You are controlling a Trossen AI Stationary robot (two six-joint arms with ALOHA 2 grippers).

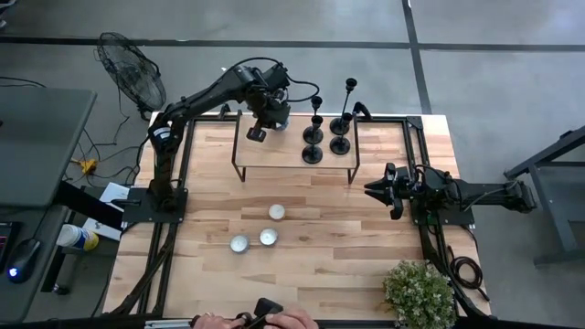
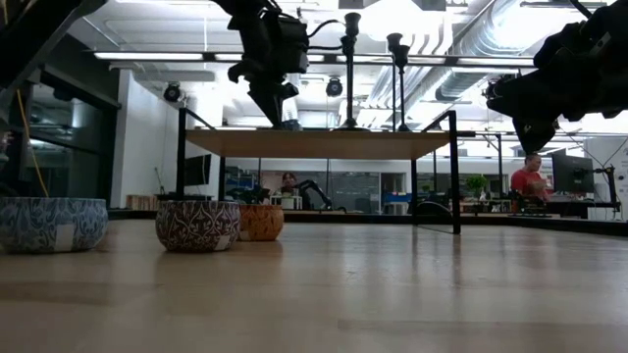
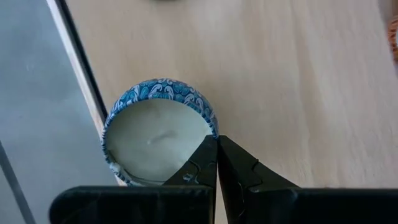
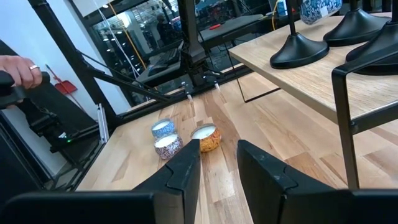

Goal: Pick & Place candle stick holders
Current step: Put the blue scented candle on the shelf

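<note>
On the raised wooden shelf with black metal legs [image 1: 274,155], the left gripper [image 1: 257,134] holds a blue patterned candle tin [image 3: 159,132] by its rim. Several matte black candle stick holders [image 1: 326,131] stand on the shelf's other end. Beside the shelf, the right gripper [image 1: 376,190] hovers, fingers spread, empty.

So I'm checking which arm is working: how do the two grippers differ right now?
The left gripper is shut and holds a blue candle tin by its rim over the raised shelf; the right gripper is open, empty, beside the shelf. Both are dark two-finger grippers.
</note>
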